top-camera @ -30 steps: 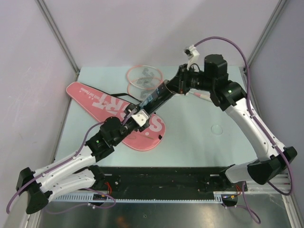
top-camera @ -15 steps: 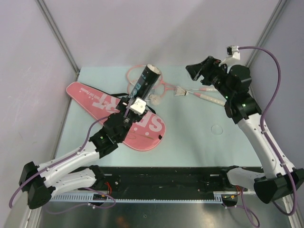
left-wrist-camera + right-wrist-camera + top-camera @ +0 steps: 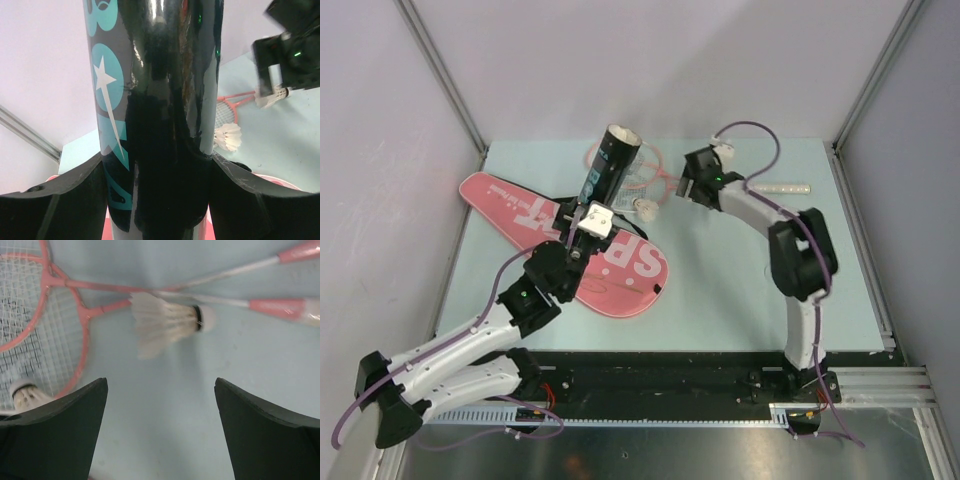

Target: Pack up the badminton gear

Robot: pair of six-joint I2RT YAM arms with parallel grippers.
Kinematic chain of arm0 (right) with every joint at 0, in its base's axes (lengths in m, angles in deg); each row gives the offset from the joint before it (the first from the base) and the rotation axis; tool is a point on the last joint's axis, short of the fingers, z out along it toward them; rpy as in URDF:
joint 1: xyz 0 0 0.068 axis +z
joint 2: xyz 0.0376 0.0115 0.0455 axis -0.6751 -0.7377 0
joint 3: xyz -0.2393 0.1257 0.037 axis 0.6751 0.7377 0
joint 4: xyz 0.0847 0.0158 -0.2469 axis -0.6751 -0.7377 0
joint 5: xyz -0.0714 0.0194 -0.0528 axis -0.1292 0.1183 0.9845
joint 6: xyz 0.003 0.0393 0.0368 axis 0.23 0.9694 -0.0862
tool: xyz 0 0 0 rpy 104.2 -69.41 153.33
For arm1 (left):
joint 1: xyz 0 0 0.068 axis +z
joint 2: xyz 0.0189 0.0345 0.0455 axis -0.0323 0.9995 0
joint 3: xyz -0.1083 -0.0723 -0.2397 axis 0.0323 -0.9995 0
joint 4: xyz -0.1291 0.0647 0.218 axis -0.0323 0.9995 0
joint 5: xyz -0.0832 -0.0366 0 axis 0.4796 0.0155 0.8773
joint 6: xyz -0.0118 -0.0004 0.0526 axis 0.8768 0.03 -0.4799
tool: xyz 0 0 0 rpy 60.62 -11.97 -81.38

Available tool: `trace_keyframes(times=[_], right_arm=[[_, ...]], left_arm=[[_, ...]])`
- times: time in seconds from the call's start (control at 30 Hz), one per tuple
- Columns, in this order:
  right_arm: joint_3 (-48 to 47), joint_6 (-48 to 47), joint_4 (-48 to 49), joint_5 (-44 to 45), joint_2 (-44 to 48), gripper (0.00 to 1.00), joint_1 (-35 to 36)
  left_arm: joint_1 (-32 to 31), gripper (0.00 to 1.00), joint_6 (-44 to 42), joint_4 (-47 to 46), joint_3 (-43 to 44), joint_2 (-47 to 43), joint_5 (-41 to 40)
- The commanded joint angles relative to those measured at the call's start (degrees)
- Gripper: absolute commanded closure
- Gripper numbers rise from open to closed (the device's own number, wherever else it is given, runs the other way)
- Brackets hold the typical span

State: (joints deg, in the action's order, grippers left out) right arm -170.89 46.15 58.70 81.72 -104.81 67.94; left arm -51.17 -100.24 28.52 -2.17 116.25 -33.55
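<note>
- Lilac walls close in a pale blue-green table, and we see both arms reaching over it from the near edge.
- We locate the pink bag lying flat on the left half of the table, slanting from the far left toward the near centre.
- White capitals "SP" read clearly at the bag's near end. The left arm covers the middle of the word, and the far letters read "RT".
- The left gripper is clamped on the base of the dark tube, above the bag. The tube stands tilted, with its open mouth upward and toward the far side.
- In the left wrist view the tube fills the gap between the two fingers. Its label carries teal print: a white star on a teal disc, and large cropped characters that we cannot read as a word.
- The two rackets lie at the far centre with their heads overlapping behind the tube. Their shafts run to the right, where one white handle lies.
- The right gripper hangs over the shafts with its jaws spread wide and nothing between them.
- In the right wrist view a blurred shuttlecock shows over the crossing shafts, cork end to the right. We cannot tell whether it rests on the table.
- A second shuttlecock lies at the near edge of the racket heads, close to the tube.
</note>
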Motion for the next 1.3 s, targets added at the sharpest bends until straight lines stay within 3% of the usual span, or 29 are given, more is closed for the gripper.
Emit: trace_keyframes(times=[0.0, 0.17, 0.27, 0.47, 0.57, 0.63, 0.67, 0.73, 0.8, 0.83, 0.93, 0.97, 1.03, 1.07, 1.17, 1.27], right_arm=[[-14.19, -3.30, -7.04, 14.00, -7.95, 0.09, 3.35], [-24.29, -5.32, -10.65, 22.02, -16.75, 0.22, 5.64], [-31.15, -5.93, -16.45, 26.68, -22.01, 0.25, 5.99], [-34.24, -8.30, -18.22, 29.41, -25.19, 0.51, 5.55], [-34.77, -8.92, -18.48, 28.98, -25.99, 0.54, 4.94], [-35.12, -9.18, -18.74, 28.45, -26.34, 0.66, 4.41], [-35.21, -9.53, -18.92, 27.92, -26.16, 0.81, 3.89], [-35.74, -9.45, -20.49, 27.92, -23.98, 0.96, 3.62], [-30.69, -11.02, -20.25, 25.56, -16.47, 1.00, 3.53], [-27.94, -12.51, -18.59, 22.76, -13.01, 1.00, 3.09], [-13.93, -17.17, -12.70, -0.21, 2.94, 1.00, -1.90], [-10.20, -17.45, -8.33, -18.30, 7.63, 1.00, -4.01], [-0.82, -13.78, -3.83, -35.28, 17.72, 1.00, -12.53], [1.16, -12.28, 0.37, -49.89, 20.13, 1.00, -15.34], [3.90, -8.49, 3.31, -67.12, 27.85, 1.00, -21.25], [4.43, -2.79, 8.21, -75.93, 34.36, 1.00, -25.02]], left_arm=[[0.37, 0.86, 1.02, -4.82, 1.73, -2.07, -0.12], [0.37, 0.86, 1.20, -4.82, 1.65, -2.24, 0.49], [0.37, 0.86, 1.47, -4.82, 1.56, -2.42, 1.10], [0.37, 0.86, 1.47, -4.82, 1.56, -2.51, 1.37], [0.45, 0.86, 1.47, -4.91, 1.47, -2.51, 1.46], [0.37, 0.86, 1.38, -4.91, 1.38, -2.42, 1.64], [0.37, 0.86, 1.38, -4.82, 1.38, -2.42, 1.64], [0.37, 0.86, 1.20, -4.91, 1.30, -1.98, 1.72], [0.37, 0.86, 1.03, -4.91, 1.21, -1.63, 2.16], [0.37, 0.86, 0.94, -4.91, 1.21, -1.46, 3.29], [0.28, 0.86, 0.85, -4.73, 1.21, -0.58, 8.90], [0.28, 0.87, 0.94, -4.73, 1.12, -0.49, 10.15], [0.36, 0.86, 1.11, -4.38, 1.21, -0.58, 12.52], [0.28, 0.86, 1.29, -4.30, 1.12, -0.75, 14.36], [0.28, 0.86, 1.29, -4.03, 0.86, -1.63, 18.14], [0.28, 0.87, 0.94, -3.86, 0.50, -2.24, 21.14]])
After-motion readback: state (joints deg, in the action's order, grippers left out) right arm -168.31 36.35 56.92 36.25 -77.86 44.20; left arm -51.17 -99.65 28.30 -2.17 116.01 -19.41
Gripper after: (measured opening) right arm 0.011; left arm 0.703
